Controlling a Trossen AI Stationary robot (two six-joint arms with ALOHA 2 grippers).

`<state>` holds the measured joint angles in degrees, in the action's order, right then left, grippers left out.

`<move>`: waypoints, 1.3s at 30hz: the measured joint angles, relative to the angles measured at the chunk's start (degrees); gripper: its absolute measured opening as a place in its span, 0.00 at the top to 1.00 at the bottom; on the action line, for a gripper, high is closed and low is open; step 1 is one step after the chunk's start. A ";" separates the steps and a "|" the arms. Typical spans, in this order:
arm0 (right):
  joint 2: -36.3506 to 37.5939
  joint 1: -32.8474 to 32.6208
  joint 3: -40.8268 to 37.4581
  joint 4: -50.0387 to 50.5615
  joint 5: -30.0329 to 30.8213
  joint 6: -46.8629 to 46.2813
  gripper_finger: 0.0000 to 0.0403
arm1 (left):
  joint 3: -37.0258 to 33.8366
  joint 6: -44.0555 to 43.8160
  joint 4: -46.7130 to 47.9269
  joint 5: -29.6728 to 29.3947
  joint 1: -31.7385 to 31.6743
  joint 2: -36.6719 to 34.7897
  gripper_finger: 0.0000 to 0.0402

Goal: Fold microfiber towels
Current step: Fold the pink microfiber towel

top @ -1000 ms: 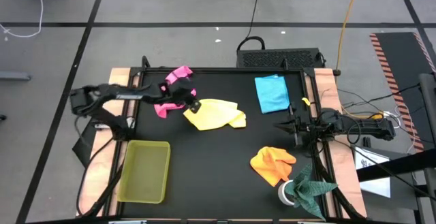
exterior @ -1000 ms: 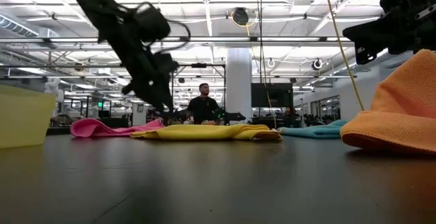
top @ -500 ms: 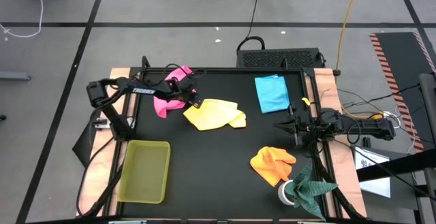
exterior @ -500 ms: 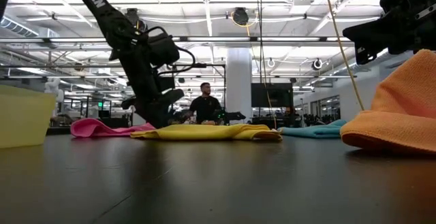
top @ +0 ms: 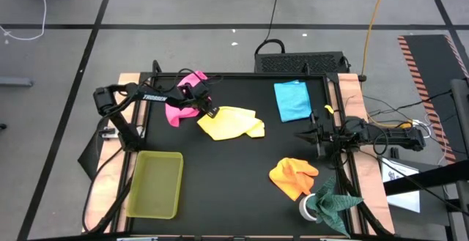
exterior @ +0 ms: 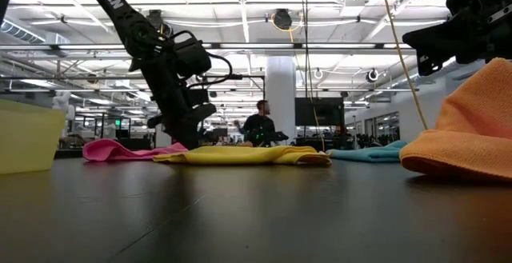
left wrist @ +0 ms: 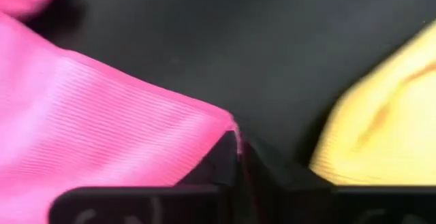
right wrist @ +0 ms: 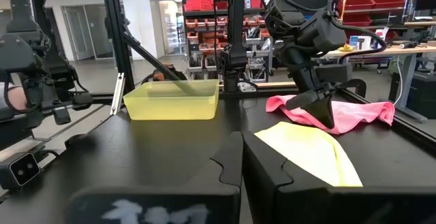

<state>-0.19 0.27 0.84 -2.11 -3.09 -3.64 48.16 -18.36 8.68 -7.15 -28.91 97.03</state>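
Observation:
The pink towel (top: 179, 109) lies crumpled on the black table at the far left. The yellow towel (top: 231, 122) lies flat just right of it. My left gripper (top: 204, 111) is down at the table between them, shut on the pink towel's corner. The light blue towel (top: 293, 99) lies at the far right and the orange towel (top: 293, 176) sits bunched at the near right. My right gripper (top: 300, 134) waits shut by the table's right edge, above the table, holding nothing. My left gripper pinches the pink towel's pointed corner (left wrist: 228, 125), the one nearest the yellow towel (left wrist: 381, 129), between its two fingers. The fingers slant down from the table's left. The towel (exterior: 120, 149) lies slack on the table, with the corner at table height.
A translucent yellow-green tray (top: 155, 184) stands at the near left. A green potted plant stands at the near right corner. The middle of the table (top: 220, 175) is bare black surface. A person shows in the room far behind the table.
My left gripper has come down to the table at the pink towel's right corner and has shut on it. The towels lie where they were.

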 joint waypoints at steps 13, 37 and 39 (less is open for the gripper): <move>0.00 -0.01 -0.02 0.00 0.02 0.00 1.00 | 0.00 -0.85 0.55 -7.72 0.85 0.00 0.58; 0.02 -0.02 -0.02 0.00 0.02 0.00 1.00 | -3.21 0.73 -5.53 -9.52 1.28 1.49 0.83; 0.00 -0.02 -0.02 0.00 0.02 0.00 1.00 | -3.21 2.00 -7.38 -11.58 1.17 1.47 0.84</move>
<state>-0.19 0.25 0.82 -2.11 -3.07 -3.64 44.95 -16.36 1.30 -18.73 -27.73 98.51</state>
